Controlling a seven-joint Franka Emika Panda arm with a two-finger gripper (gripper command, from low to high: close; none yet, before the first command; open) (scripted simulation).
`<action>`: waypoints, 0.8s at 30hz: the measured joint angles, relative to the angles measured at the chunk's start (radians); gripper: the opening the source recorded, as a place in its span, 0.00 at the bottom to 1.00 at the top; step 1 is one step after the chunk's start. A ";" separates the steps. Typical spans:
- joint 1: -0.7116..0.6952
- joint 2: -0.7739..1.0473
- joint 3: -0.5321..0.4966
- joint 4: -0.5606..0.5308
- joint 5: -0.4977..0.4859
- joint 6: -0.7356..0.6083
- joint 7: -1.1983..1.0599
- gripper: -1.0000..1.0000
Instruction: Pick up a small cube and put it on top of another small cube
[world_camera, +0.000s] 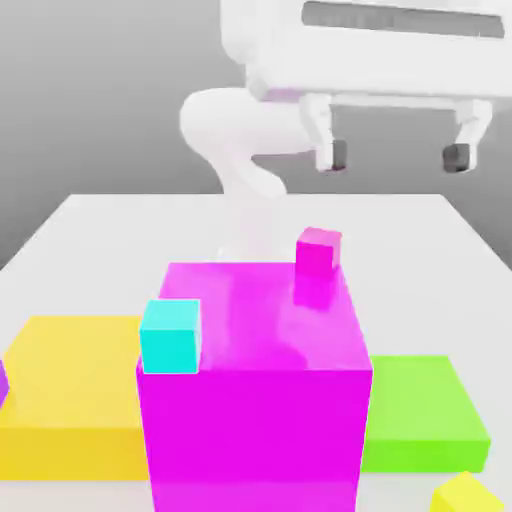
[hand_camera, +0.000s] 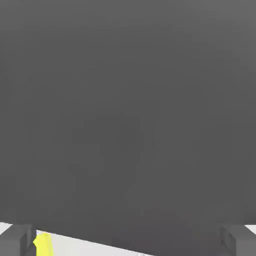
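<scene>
Gripper (world_camera: 396, 156) hovers high at 1 o'clock, jaws spread wide, holding nothing, so no grasp yet. Small yellow cube (world_camera: 467, 495) sits at 5 o'clock on the table (world_camera: 400, 215), beside green block (world_camera: 425, 410). Cyan cube (world_camera: 169, 335) looks a likely stacking base.

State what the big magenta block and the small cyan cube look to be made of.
Big magenta block: glossy, plastic-like; its top mirrors the small magenta cube. Small cyan cube: flat, matte colour with no reflection, possibly plastic or foam. Both are simulator renders, so uncertain.
</scene>
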 joint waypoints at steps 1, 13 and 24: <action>0.006 0.036 0.007 0.004 -0.006 0.009 0.001 0.50; 0.110 0.474 0.052 0.048 -0.082 0.110 0.014 0.50; 0.167 0.721 0.021 0.090 -0.136 0.242 0.042 0.00</action>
